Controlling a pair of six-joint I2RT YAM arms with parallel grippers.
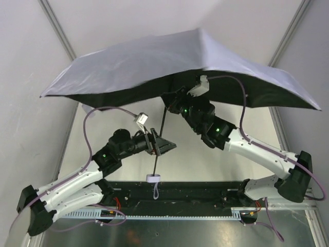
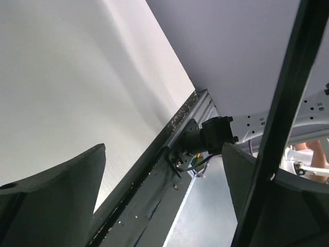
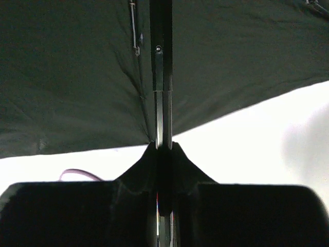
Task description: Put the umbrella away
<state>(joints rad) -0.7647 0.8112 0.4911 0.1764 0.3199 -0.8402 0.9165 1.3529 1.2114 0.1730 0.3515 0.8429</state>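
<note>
Nearest the arm bases, the small handle (image 1: 153, 178) hangs free. Its wrist loop (image 1: 156, 193) dangles over the dark near edge of the table (image 1: 216, 167). Just beyond, the left fingers (image 2: 61, 200) stand spread wide and hold nothing. The black shaft (image 1: 160, 139) runs close past 1 of them, and I cannot tell whether it touches.

Further up, right under the canopy, the right fingers (image 3: 134, 172) are pinched tight on the shaft. That arm alone carries the umbrella (image 1: 169, 62), which is fully open, tilted, and held up with its canopy toward the far side of the table.

The task looks early, since nothing is folded yet. With 1 grip high and the other arm free low, the step in hand seems to be setting up to collapse the canopy. The next move likely calls for the left fingers to close on the lower shaft or handle as an anchor, so the right arm can draw the slider down.

Room is tight sideways. From above, the canopy's 2 side tips reach out to the left post (image 1: 57, 28) and the right post (image 1: 294, 25), so any swing risks snagging. The open room lies over the middle of the table, between the arms.
</note>
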